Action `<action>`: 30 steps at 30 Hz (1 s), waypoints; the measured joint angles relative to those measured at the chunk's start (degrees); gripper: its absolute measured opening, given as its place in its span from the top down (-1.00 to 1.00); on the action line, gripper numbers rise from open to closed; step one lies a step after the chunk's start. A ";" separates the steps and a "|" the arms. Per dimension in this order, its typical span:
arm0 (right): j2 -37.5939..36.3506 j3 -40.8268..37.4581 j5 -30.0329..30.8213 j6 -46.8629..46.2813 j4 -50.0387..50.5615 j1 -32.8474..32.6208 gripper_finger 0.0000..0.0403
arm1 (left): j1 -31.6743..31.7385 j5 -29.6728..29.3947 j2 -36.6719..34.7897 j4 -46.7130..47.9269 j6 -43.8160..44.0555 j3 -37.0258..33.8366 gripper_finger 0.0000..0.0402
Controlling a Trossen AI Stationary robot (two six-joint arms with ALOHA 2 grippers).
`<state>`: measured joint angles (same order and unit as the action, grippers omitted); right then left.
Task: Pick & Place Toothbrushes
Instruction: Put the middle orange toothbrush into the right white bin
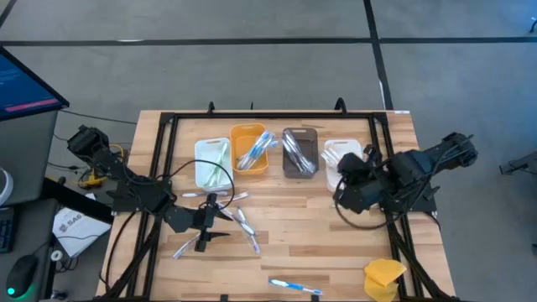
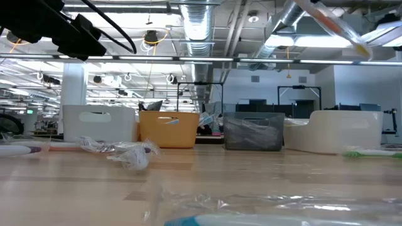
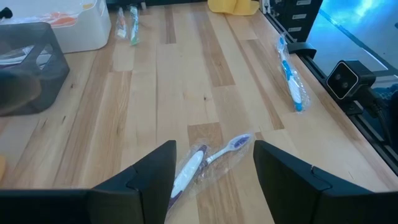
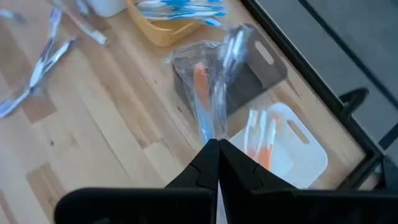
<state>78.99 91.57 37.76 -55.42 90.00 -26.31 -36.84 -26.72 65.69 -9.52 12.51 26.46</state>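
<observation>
Orange bin (image 1: 249, 151) holds blue toothbrushes (image 1: 257, 149); right pincer (image 4: 214, 152) clamps a wrapped toothbrush (image 4: 219, 87); left pincer (image 3: 214, 163) apart.

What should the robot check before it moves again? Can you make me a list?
1. Left tool open: ok.
2. Loose brush lying just below that opening: ok.
3. Right tool shut on the held brush: ok.
4. Held brush right over the grey bin: cannot tell.
5. The two arms well apart: ok.
</observation>
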 joint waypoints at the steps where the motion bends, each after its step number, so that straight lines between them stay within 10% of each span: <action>1: -1.02 -0.97 0.01 -0.53 0.06 0.21 1.00 | -0.02 0.00 0.00 0.00 -0.01 0.00 -0.04; 30: -6.44 -4.12 -1.93 -0.26 0.00 11.58 1.00 | -0.01 0.00 0.00 -0.46 0.24 0.00 -0.04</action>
<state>72.55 87.45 35.82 -55.68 90.00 -14.72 -36.85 -26.72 65.69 -9.97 12.75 26.46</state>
